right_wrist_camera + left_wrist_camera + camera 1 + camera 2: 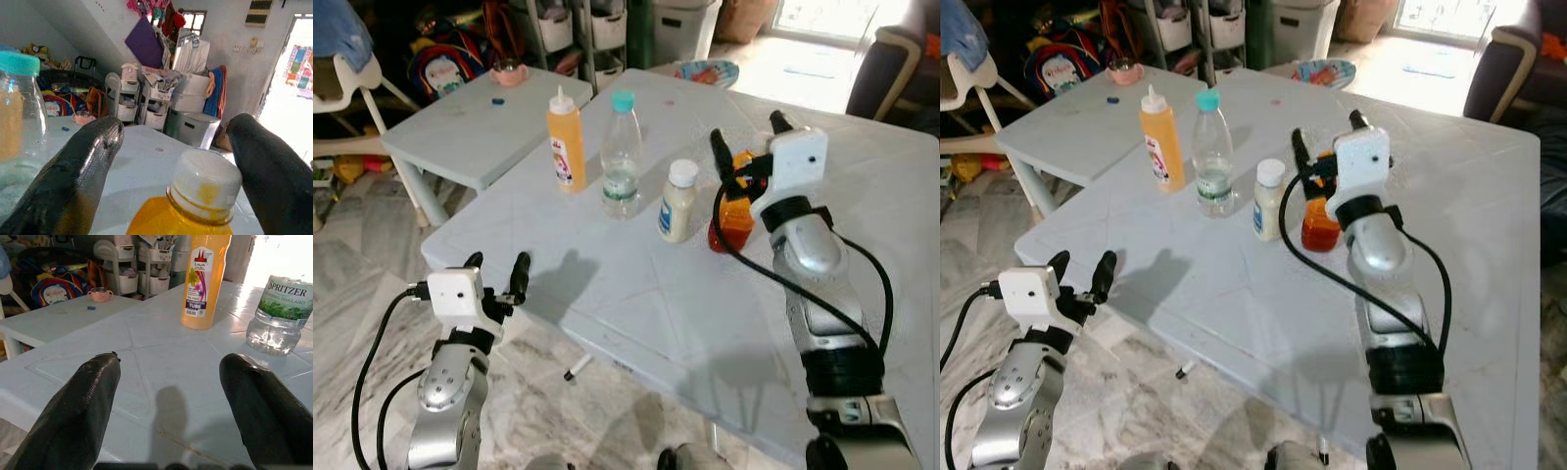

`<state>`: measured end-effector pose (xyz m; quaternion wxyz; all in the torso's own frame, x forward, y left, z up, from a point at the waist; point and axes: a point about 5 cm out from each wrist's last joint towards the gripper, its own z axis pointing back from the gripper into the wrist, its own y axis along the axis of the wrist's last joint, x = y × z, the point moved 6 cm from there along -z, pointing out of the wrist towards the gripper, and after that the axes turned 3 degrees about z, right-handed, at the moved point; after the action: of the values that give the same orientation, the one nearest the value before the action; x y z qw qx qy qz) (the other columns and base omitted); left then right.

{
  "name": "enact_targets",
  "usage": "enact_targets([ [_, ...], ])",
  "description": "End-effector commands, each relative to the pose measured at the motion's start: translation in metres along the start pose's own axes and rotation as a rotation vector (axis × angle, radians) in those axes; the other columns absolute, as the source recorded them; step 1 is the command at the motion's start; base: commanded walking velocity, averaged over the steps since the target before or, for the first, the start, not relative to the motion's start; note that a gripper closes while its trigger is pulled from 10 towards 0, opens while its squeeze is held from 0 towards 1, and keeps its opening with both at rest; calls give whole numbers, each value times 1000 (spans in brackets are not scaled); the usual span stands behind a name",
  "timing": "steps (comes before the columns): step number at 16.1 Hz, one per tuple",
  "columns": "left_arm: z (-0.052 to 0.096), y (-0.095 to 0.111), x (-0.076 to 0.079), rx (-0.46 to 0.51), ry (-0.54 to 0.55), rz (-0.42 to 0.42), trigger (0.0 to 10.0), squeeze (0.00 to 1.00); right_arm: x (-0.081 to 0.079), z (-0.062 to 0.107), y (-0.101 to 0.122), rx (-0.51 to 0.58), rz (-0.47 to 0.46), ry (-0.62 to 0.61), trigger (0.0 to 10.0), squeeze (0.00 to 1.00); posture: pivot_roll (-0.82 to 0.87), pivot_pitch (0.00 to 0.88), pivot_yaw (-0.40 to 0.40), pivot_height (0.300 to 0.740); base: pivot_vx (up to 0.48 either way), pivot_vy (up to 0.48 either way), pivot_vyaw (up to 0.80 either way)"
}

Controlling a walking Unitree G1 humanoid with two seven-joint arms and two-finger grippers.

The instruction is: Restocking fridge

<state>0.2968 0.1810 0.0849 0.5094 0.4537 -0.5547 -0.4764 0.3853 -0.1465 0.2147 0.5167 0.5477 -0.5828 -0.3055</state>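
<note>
Here we have four containers standing upright in a row on the pale grey-white plastic table (636, 323): a tall orange squeeze bottle with a white nozzle cap (565, 140), a clear plastic water bottle with a teal cap (622, 157), a short cream-coloured jar with a white lid (677, 202), and a small orange juice bottle with a white cap (198, 205). Our right gripper (745, 140) hangs over the small orange juice bottle with its fingers spread apart, one on each side of the cap, not yet touching it as far as we can tell. Our left gripper (496, 271) sits low at the near table edge, fingers also apart and holding nothing, pointed toward the squeeze bottle and water bottle. We judge the juice bottle to be light to moderate in weight, since it looks full, with a rigid cap and a thinner plastic body that may flex under pressure. The smooth wall may be slippery, so we would take hold below the cap, on the shoulder or upper body, rather than on the cap itself. Closing gently and squarely should keep the bottle from tipping against the cream jar just beside it.
</note>
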Motion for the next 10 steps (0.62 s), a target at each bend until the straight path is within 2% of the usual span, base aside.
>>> enact_targets([
  [1, 0, -1, -1, -7, 0, -13, 10000, 0, 3, -4, -1, -13, 2, -7, 0, 0, 47, 0, 35, 740, 0, 0, 0],
  [4, -1, -2, 0, -12, -8, -14, 10000, 0, 8, -6, -5, -42, -7, -28, 706, 0, 44, 0, 37, 740, 0, 0, 0],
  [7, -3, -3, 1, -17, -13, -18, 10000, 0, 12, -7, -10, -76, 9, -36, 392, 0, 47, 0, 36, 740, 0, 0, 0],
  [10, -3, -4, 1, -23, -15, -20, 10000, 0, 13, -7, -17, -114, -2, -48, 706, 0, 48, 0, 35, 740, 0, 0, 0],
])
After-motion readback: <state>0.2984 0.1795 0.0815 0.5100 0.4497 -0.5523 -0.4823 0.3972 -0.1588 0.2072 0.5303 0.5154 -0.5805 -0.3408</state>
